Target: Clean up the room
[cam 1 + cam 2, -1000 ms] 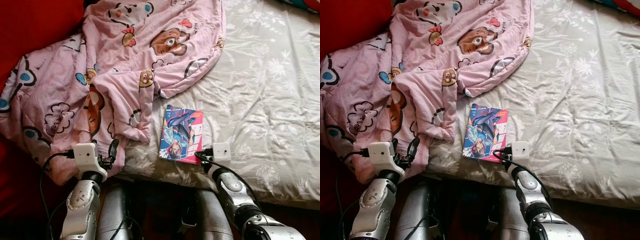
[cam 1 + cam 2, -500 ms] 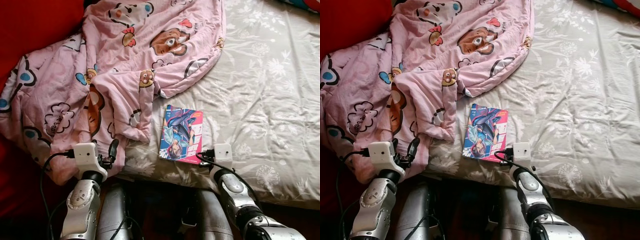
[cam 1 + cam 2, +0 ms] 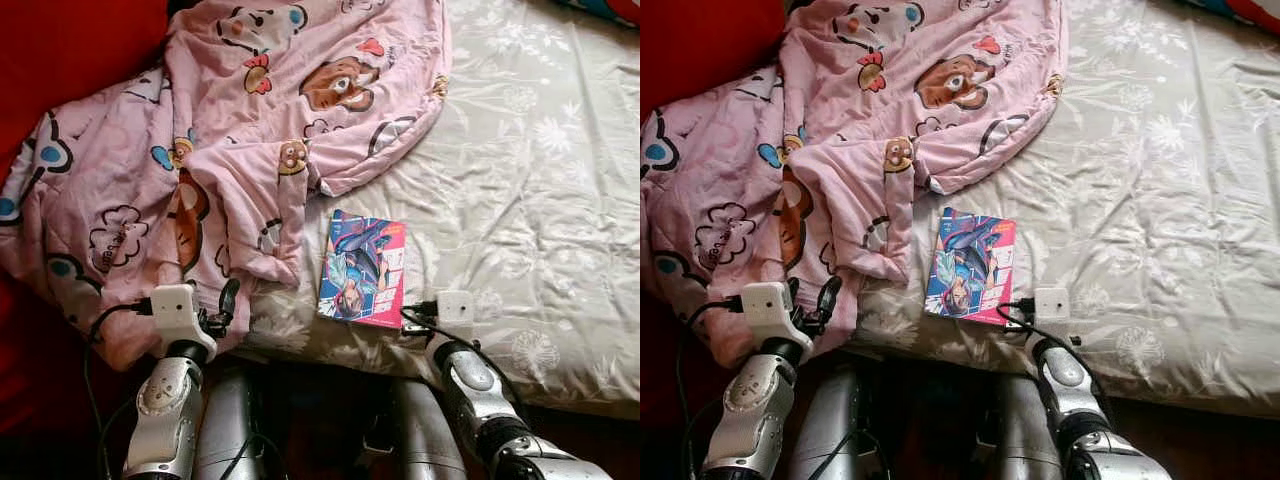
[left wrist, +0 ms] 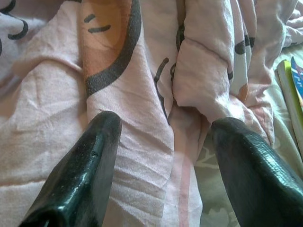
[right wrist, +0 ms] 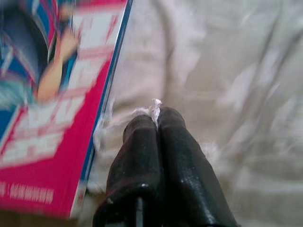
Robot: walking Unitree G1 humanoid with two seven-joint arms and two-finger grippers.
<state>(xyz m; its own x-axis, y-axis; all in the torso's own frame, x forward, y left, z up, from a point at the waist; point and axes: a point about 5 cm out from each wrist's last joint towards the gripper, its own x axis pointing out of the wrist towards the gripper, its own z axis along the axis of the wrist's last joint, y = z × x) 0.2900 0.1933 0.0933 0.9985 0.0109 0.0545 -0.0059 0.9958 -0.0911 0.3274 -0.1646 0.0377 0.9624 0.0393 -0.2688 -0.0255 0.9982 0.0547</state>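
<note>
Bedroom — floral bedsheet (image 3: 520, 180), cartoon quilt (image 3: 250, 130)

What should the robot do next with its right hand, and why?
Probably keep the right gripper shut and move it away from the comic book. Its fingers are pressed shut, pinching a small white scrap, on the bedsheet just beside the book's edge, so they cannot take the book yet.

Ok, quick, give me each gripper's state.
Left gripper: open, holding nothing, over the pink blanket.
Right gripper: closed on a small white scrap, beside the book.
</note>
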